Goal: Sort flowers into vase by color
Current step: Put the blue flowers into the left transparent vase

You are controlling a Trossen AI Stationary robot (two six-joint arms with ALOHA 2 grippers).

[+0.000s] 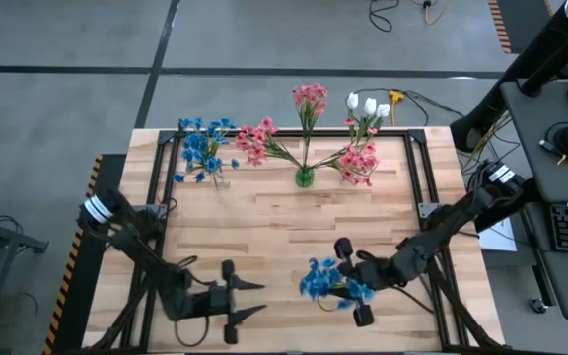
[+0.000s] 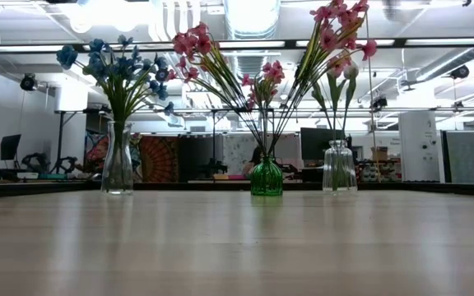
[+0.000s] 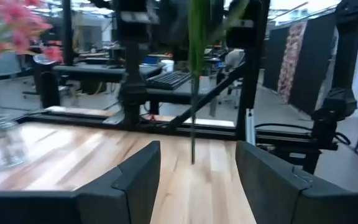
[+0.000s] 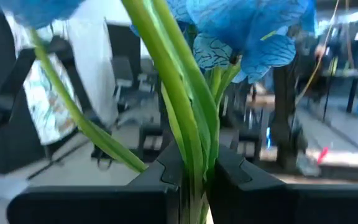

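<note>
A: Right end effector [image 4: 192,180], nearest the front edge of the desk [image 1: 284,212]: clamping on what?

B: Clamping the green stems of the blue sprig [image 1: 328,283], fingers [image 4: 148,186] pinched nearly together around them. Holding the sprig off the wood, at front centre-right, blossoms spreading out toward the left arm.

A: Handling?

B: Likely weighing almost nothing. Thin stems probably bending and springing back; blossom head swaying on any quick move. Gripping low on the bare stems, as here, and sparing the petals, which look soft and easily crushed. Smooth stems possibly sliding or twisting between the pads.

A: Left end effector [image 1: 249,299]?

B: Moving at front left, fingers standing apart and holding nothing, pointing toward the hanging stems [image 3: 194,93].

A: Farther back?

B: Three vases lining the far edge: clear vase [image 2: 118,160] carrying blue flowers [image 1: 203,146] at the left, green vase [image 2: 266,175] carrying pink flowers [image 1: 309,99] in the middle, second clear vase [image 2: 339,167] at the right carrying white buds [image 1: 368,106].

A: Hidden or unclear?

B: Stem tips disappearing below the fingers in the right wrist view. Neither arm appearing in the low view. Clear vases barely showing from above. Number of stems in the grip hard to count.
</note>
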